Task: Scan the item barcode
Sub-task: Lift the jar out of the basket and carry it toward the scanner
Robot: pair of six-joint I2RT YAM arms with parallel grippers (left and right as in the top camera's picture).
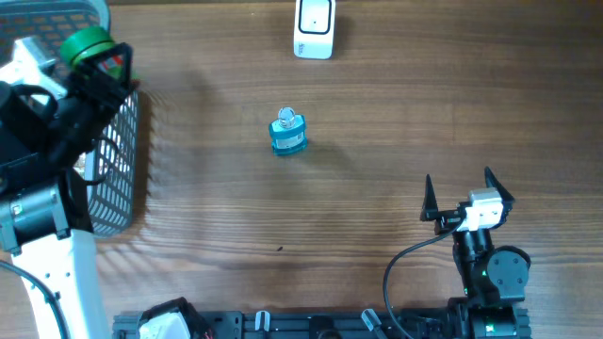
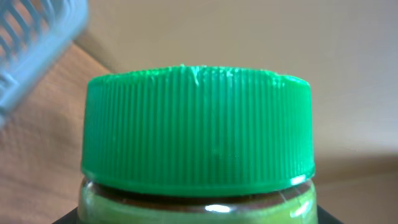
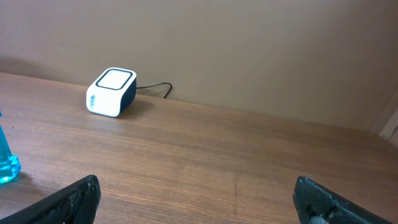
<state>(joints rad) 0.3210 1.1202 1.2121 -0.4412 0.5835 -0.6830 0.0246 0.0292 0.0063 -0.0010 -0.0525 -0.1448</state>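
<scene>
Far left: grey plastic mesh basket (image 1: 118, 179), just beside the left gripper (image 1: 99, 68). Clamped between those jaws, a jar (image 2: 199, 208) with ribbed green lid (image 2: 198, 127); label not readable. Well ahead of the right gripper (image 1: 462, 196): small clear blue bottle (image 1: 288, 134), then rounded white scanner (image 1: 314, 28), its blue mark too small to read. Right jaws spread fully, gripping nothing, over wood-grain table (image 1: 377, 141).

Overhead looks straight down at the brown wooden worktop (image 1: 377, 141); left wrist is hard against a green-capped clear jar (image 2: 198, 127); right wrist, low, shares overhead's white boxy scanner (image 3: 111, 92).
</scene>
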